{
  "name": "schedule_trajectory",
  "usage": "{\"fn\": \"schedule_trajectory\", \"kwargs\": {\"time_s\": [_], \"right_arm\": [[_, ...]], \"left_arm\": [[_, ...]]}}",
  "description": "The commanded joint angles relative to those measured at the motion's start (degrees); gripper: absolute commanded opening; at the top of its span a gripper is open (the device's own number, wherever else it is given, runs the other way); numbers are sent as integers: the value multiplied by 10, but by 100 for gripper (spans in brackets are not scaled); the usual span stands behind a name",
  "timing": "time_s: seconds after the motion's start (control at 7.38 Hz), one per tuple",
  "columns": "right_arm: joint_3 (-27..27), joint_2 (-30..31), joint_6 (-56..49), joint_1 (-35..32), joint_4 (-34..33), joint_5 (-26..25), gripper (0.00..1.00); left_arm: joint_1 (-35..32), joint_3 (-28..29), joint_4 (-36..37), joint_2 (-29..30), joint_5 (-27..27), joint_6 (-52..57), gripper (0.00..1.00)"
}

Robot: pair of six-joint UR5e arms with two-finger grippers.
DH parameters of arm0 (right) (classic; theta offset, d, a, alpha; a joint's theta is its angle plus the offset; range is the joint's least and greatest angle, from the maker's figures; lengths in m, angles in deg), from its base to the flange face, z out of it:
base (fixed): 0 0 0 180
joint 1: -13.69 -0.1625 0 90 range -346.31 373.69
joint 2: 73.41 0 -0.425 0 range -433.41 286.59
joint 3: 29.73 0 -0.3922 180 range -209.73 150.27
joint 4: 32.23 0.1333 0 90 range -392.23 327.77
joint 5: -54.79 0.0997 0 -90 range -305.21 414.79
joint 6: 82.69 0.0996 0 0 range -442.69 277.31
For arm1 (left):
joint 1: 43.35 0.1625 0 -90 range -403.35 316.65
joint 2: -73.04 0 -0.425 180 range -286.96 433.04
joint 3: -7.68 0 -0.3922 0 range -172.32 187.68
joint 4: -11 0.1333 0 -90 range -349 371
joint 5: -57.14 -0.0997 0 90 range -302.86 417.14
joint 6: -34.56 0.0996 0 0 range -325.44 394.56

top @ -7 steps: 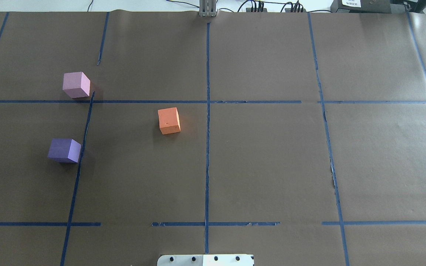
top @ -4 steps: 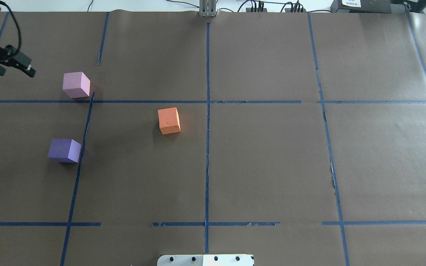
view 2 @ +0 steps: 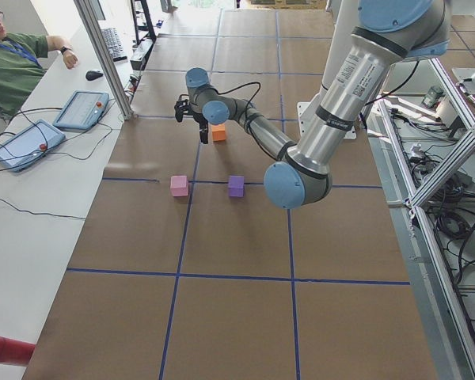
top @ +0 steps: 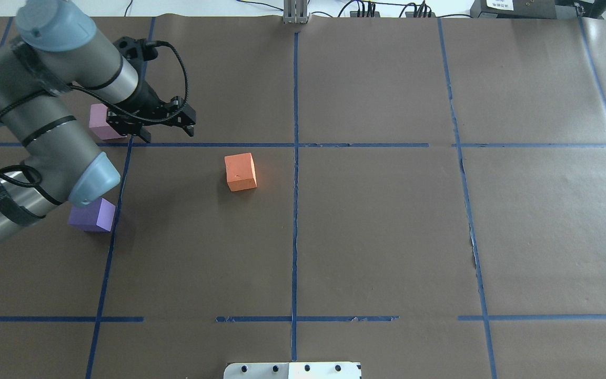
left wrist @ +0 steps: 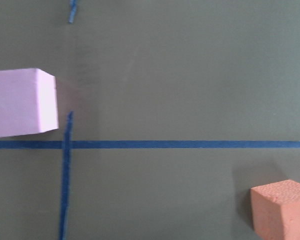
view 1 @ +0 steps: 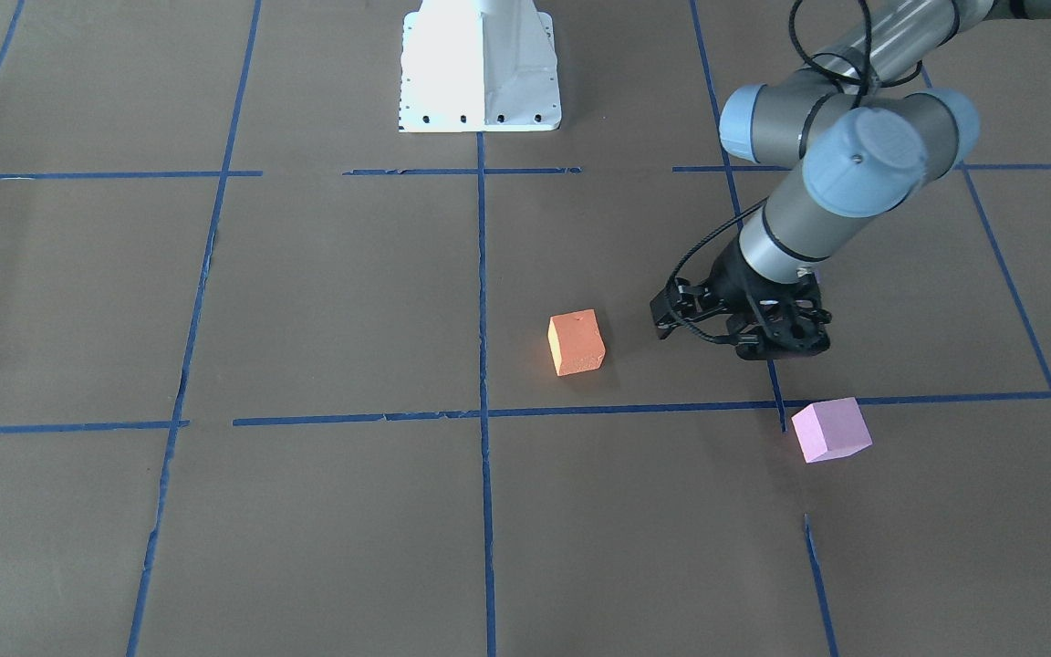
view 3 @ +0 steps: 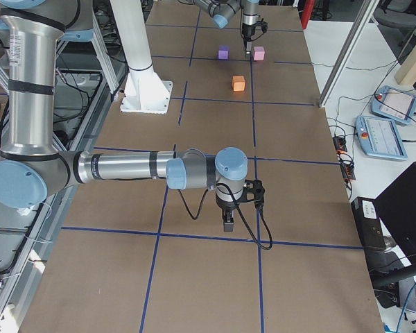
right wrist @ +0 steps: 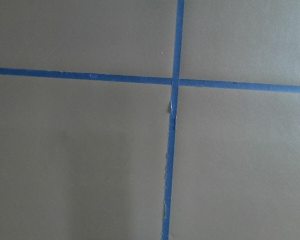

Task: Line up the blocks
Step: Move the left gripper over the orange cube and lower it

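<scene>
Left arm (top: 56, 131) had swung in from the overhead view's left margin, where only its tip showed half a second before; all three blocks lay as they had. Left gripper (top: 168, 133) hung pointing down over the counter (top: 387, 237), between the pink block (top: 100, 125) and the orange block (top: 240, 171), its fingers (top: 189, 122) spread apart and holding nothing. Elbow bent over the violet block (top: 95, 217), covering part of it from overhead; the front-facing view hid that block wholly behind the arm, while the left side view showed all three, pink and violet side by side and orange farther off. Left wrist view showed the pink block at its left edge and an orange corner at lower right, blue tape (left wrist: 190, 144) between. Right arm (view 3: 118, 168) appeared only in the right side view, right gripper (view 3: 227, 220) over a tape crossing, well apart from the blocks; whether its fingers were released or clenched could not be told.
</scene>
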Motion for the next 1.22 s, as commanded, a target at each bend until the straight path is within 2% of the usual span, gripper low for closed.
{"fn": "schedule_trajectory", "kwargs": {"time_s": [0.0, 0.14, 0.41, 0.81, 0.95, 1.08], "right_arm": [[0, 0, 0, 0, 0, 0, 100], [0, 0, 0, 0, 0, 0, 100], [0, 0, 0, 0, 0, 0, 100], [0, 0, 0, -1, 0, 0, 100], [0, 0, 0, 0, 0, 0, 100], [0, 0, 0, 0, 0, 0, 100]], "left_arm": [[64, 60, -19, 70, -75, -109, 100], [71, 84, -17, 90, -90, -125, 100], [93, 90, -14, 90, -129, -131, 100], [119, 118, -15, 86, -147, -130, 100], [119, 118, -15, 86, -147, -127, 93], [118, 115, -15, 88, -144, -123, 47]]}}
